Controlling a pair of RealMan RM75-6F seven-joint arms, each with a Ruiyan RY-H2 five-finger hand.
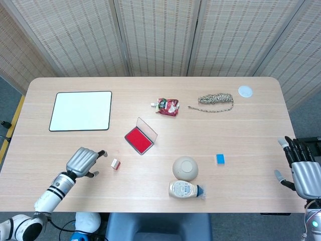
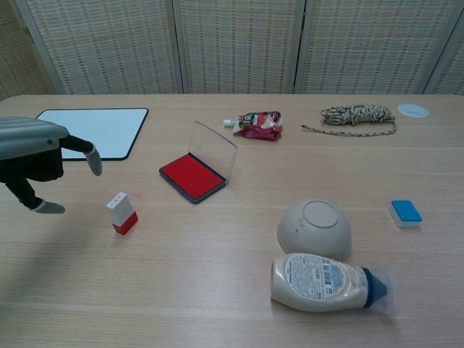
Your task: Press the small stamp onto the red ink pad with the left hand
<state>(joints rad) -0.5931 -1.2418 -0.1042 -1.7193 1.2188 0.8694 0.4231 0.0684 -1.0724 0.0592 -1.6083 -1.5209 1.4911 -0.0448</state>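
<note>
The small stamp (image 1: 115, 163) (image 2: 122, 213), white on top and red at the base, stands upright on the table. The red ink pad (image 1: 139, 139) (image 2: 190, 176) lies open up and to its right, its clear lid (image 2: 213, 148) raised behind it. My left hand (image 1: 84, 160) (image 2: 40, 158) hovers just left of the stamp, fingers apart and holding nothing, one fingertip reaching toward the stamp without touching it. My right hand (image 1: 303, 172) hangs off the table's right edge, fingers spread and empty.
A white board (image 1: 81, 110) lies at the back left. An upturned bowl (image 1: 185, 168), a squeeze bottle on its side (image 1: 185, 190), a blue eraser (image 1: 219, 159), a red sachet (image 1: 167, 106), a rope coil (image 1: 215, 100) and a white disc (image 1: 245, 91) fill the middle and right.
</note>
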